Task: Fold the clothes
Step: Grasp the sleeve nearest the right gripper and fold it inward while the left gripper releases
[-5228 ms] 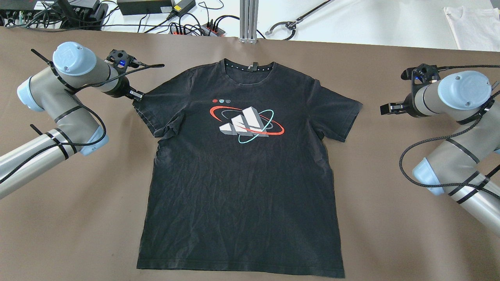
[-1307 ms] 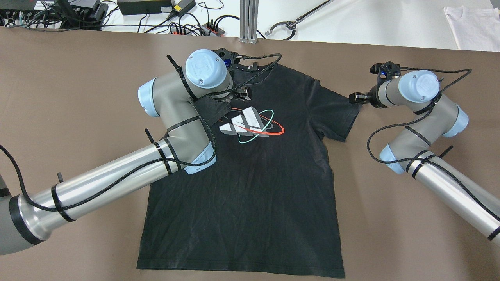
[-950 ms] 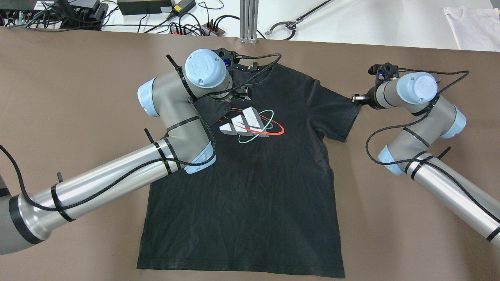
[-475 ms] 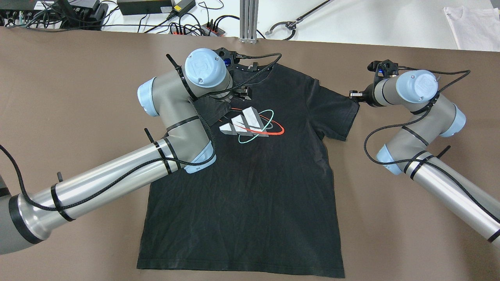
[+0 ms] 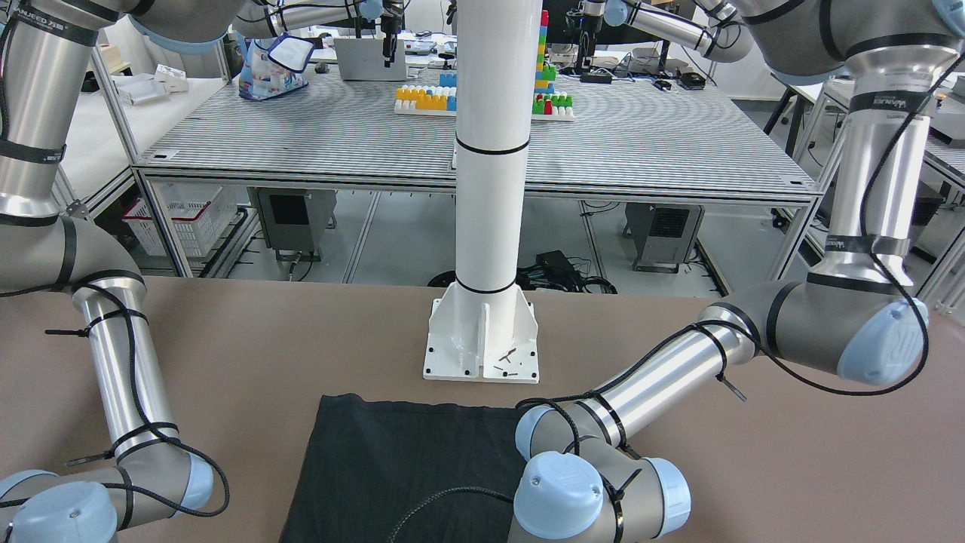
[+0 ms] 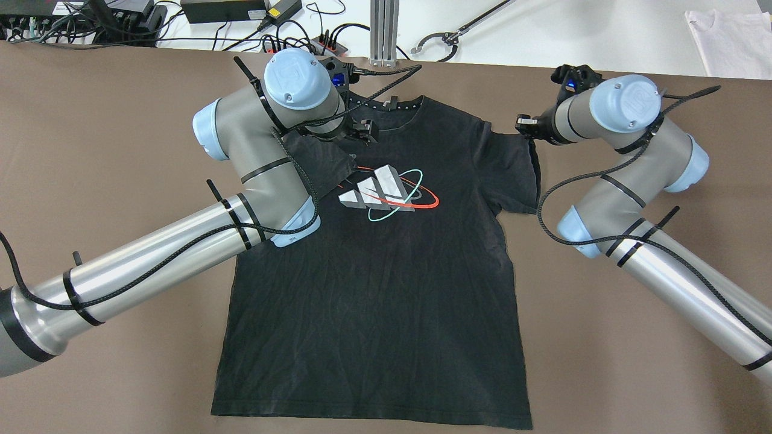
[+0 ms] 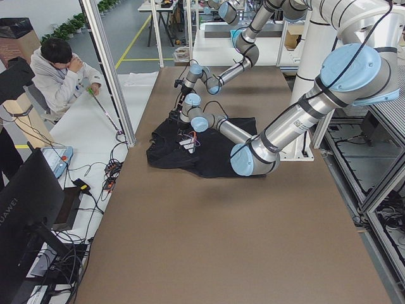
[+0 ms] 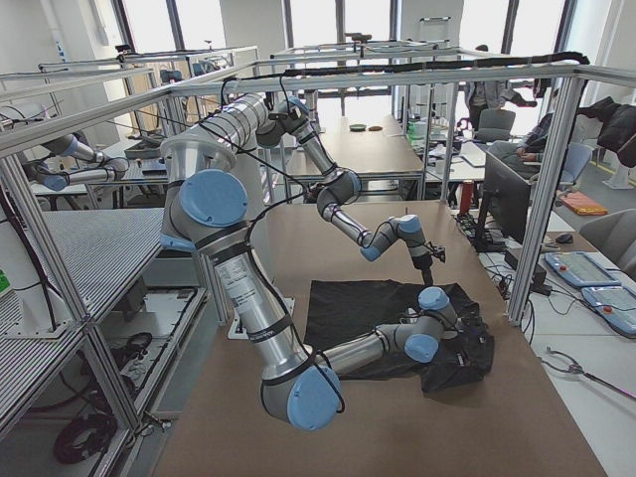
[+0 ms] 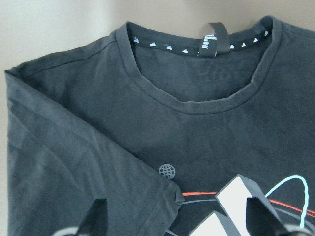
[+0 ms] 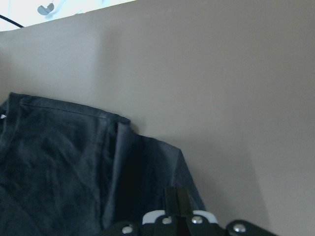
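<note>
**Brown tabletop: one sleeve down, the other coming in**

I am watching the black T-shirt lying flat and face up in the middle of the tabletop. Its neckline is pointing at the far edge and its hem is sitting at the robot's edge, near the white pole.

The left sleeve is now lying folded across the chest, its corner just touching the print. The left gripper is standing wide and empty above it. Compared with half a second ago it is backing off toward the neckline, so I am reading that fold as released.

The right gripper is pinched narrow on the outer corner of the right sleeve. It is drawing that corner up and inward from where it was, and the sleeve's edge is now running straight instead of spreading out over the tabletop.

I am judging the sleeve stage as half done. The body folds are still waiting.
</note>
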